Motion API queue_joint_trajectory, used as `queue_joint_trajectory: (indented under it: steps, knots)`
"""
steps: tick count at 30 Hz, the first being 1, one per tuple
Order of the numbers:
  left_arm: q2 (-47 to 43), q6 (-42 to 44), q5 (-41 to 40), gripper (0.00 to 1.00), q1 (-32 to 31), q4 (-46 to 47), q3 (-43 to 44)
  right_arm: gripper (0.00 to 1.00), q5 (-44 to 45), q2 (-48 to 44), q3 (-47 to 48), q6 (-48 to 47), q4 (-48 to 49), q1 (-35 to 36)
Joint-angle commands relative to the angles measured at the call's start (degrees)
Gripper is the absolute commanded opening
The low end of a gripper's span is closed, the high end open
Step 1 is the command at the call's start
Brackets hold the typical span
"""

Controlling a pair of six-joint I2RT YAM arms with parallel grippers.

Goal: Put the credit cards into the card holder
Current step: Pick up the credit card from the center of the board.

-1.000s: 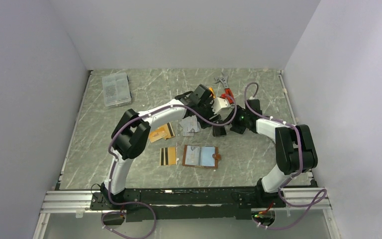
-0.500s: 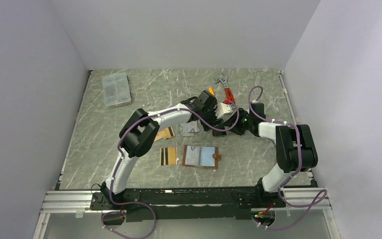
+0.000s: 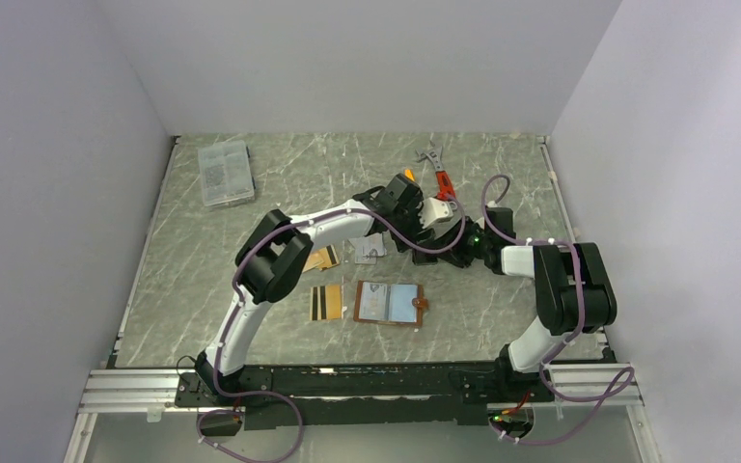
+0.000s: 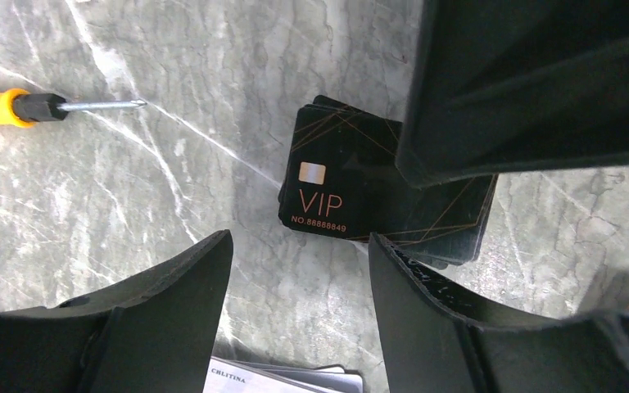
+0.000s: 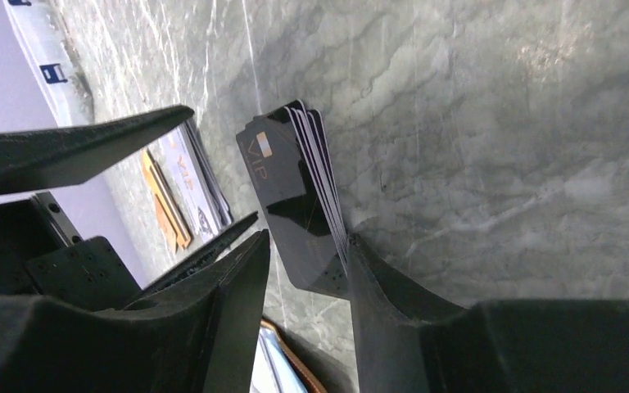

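A stack of black "VIP" credit cards [image 4: 352,192] [image 5: 295,188] sits on the marble between the two grippers. My right gripper [image 5: 305,246] straddles it; one finger [image 5: 377,278] touches the stack's edge, and a gap shows at the other finger, so it is open. My left gripper [image 4: 295,254] hovers open just short of the stack, nothing between its fingers. In the top view both grippers [image 3: 415,230] [image 3: 449,253] meet over the stack and hide it. The tan card holder [image 3: 387,303] lies open. Near it are a gold striped card [image 3: 325,302], orange cards [image 3: 323,258] and silver cards [image 3: 370,248].
A yellow-handled screwdriver [image 4: 16,106] lies close to the left gripper. A red-handled wrench [image 3: 431,156] lies at the back. A clear parts box [image 3: 225,173] stands at the back left. Walls close in the table on three sides.
The left arm has lowered its gripper a little beside the right one. The right gripper's jaws have narrowed round the black stack.
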Motion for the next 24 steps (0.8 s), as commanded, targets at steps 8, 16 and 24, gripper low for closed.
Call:
queue_joint_trajectory:
  steps: [8,16,24]
  knots:
    - [-2.42,-0.72,3.37,0.68,2.09,-1.28,2.86,0.42,-1.21,-1.53,-3.08,0.16,-1.54,0.09]
    - [-1.19,-0.05,3.69,0.68,2.55,-1.61,3.73,0.42,-0.91,-1.72,-2.72,-0.33,-1.98,-0.14]
    - [0.77,-0.51,4.69,0.69,2.11,-1.74,5.96,0.41,1.49,-1.21,-0.26,-2.1,-3.61,-1.02]
